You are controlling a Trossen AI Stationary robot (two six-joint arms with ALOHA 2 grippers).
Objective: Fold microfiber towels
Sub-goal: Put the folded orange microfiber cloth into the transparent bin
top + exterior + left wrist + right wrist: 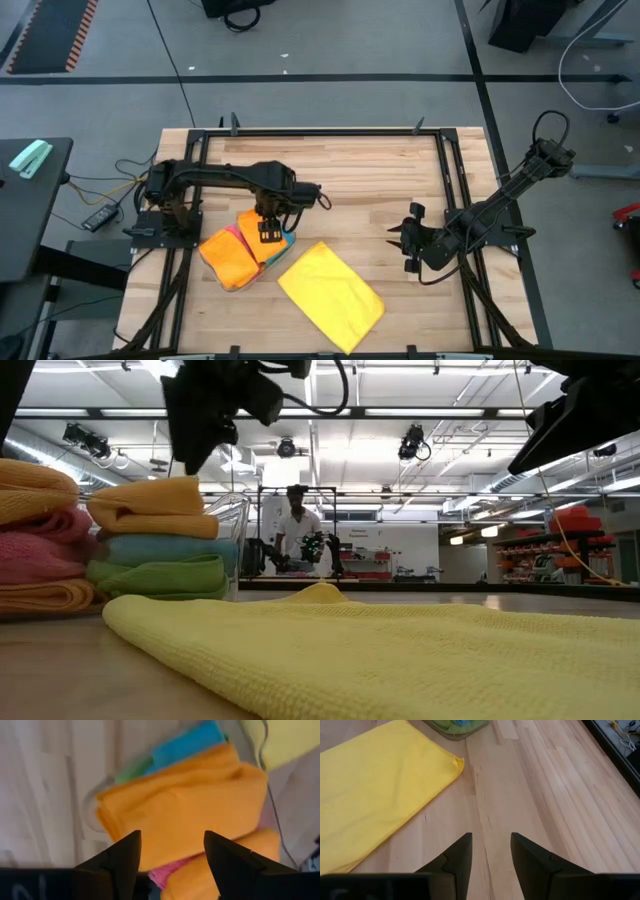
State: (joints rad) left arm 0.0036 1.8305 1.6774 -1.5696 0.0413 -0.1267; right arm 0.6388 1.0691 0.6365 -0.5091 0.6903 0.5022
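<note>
We count two stacks of folded towels at the counter's (400, 180) front left: one (40, 540) of orange, pink, orange, one (155, 540) of orange, blue, green in a clear tray (232, 520). One yellow towel (330, 296) lies spread beside them. Our left hand (270, 232) hovers open, empty, over the stack; the right hand (400, 243) waits part-open above bare wood.

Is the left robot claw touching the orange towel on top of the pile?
Apart. In the low view the left gripper hangs open above the folded orange towel, with background showing between them.
</note>
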